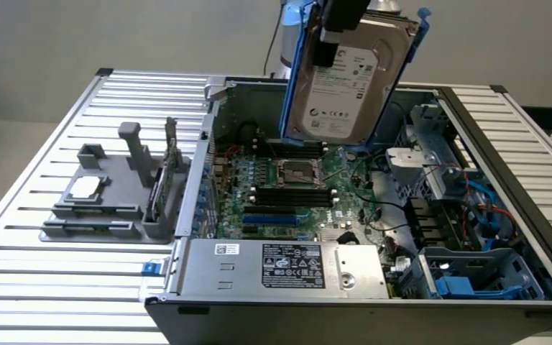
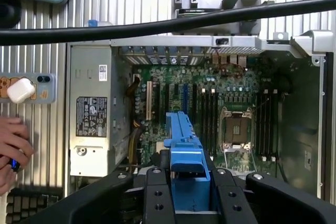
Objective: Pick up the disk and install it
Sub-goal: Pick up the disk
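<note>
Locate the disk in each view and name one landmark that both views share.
Exterior view: the disk hangs at top centre, nearly upright, label toward the camera, gripped by the tool above the open computer case.
Wrist view: the disk is seen edge-on, its blue carrier clamped between the tool's black fingers, in front of the motherboard.
Shared landmark: the CPU socket.
</note>
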Robot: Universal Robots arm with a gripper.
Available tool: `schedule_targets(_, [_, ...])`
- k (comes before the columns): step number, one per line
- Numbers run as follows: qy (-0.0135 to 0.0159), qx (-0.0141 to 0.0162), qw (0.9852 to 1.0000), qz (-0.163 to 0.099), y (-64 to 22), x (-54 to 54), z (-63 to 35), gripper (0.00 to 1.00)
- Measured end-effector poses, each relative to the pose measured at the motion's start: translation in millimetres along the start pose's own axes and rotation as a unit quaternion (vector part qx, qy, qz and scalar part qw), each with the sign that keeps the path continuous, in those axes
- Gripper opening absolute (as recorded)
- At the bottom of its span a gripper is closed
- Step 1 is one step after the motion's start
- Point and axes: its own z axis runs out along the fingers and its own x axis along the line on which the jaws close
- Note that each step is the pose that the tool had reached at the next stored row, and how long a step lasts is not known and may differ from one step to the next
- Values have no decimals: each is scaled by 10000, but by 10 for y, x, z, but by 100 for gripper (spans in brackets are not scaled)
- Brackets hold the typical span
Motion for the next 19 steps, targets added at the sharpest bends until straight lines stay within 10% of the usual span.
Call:
schedule_targets(6, [-178,-34,9998,-19,-125,34,-46,33])
schedule_targets(19, [-192,-40,9998,-20,-391,373,-106,33])
